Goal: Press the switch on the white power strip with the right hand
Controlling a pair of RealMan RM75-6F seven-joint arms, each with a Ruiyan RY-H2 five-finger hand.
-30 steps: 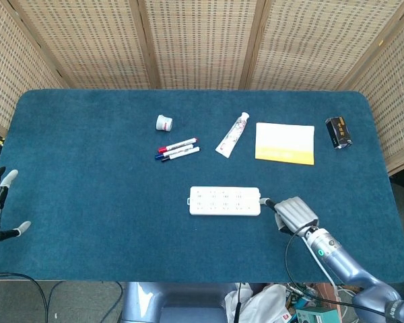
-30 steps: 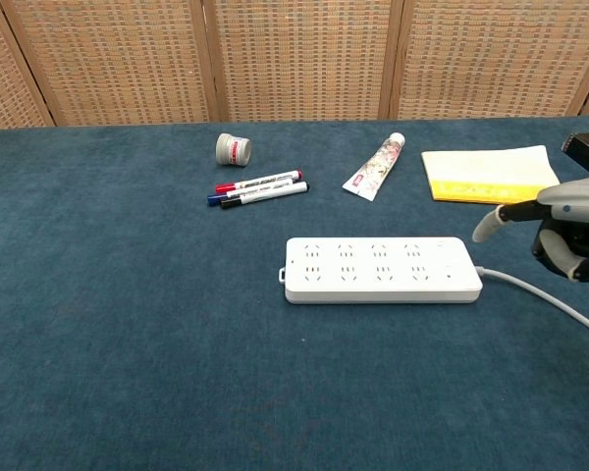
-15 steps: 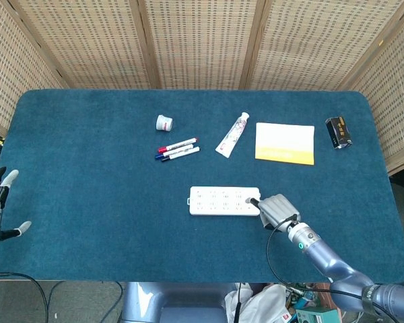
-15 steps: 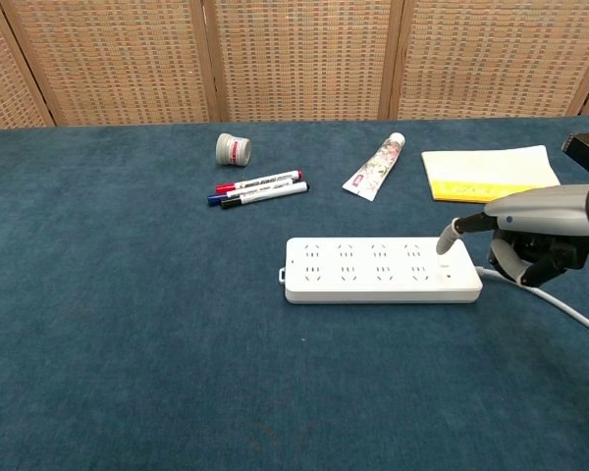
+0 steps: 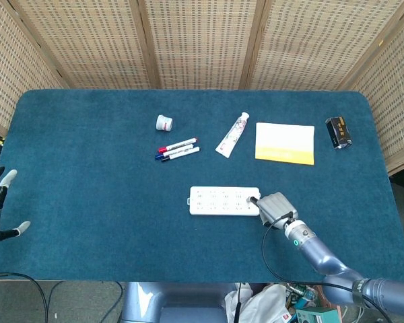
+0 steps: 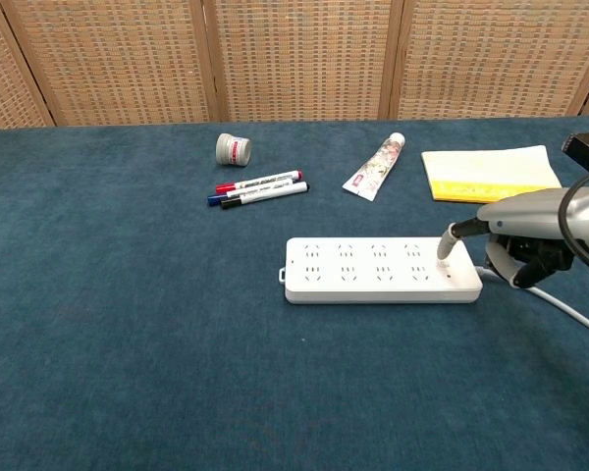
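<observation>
While right hand [image 6: 515, 234] fingertip, others curled, touches power strip [image 6: 381, 270], markers [image 6: 260, 188], tube [image 6: 374, 167] lie well behind.

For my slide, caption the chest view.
Right hand presses one extended finger onto the white power strip at its cord end.

Both views are evenly and brightly lit, with soft, diffuse light that seems to fall from above. The blue table cloth [image 5: 87, 148] shows no hot spots, and its nap reads as a faint mottling in the chest view. Shadows are weak: the white power strip [image 6: 378, 270] throws only a thin dark line along its near edge, and the markers [image 6: 260, 188] hardly any (the same holds for the tube). The woven screens [image 5: 202, 40] behind the far edge are bright yet not blown out. Focus is sharp across both pictures, without motion blur. In the head view the table's edges bow slightly outward, a mild wide-angle distortion.
</observation>
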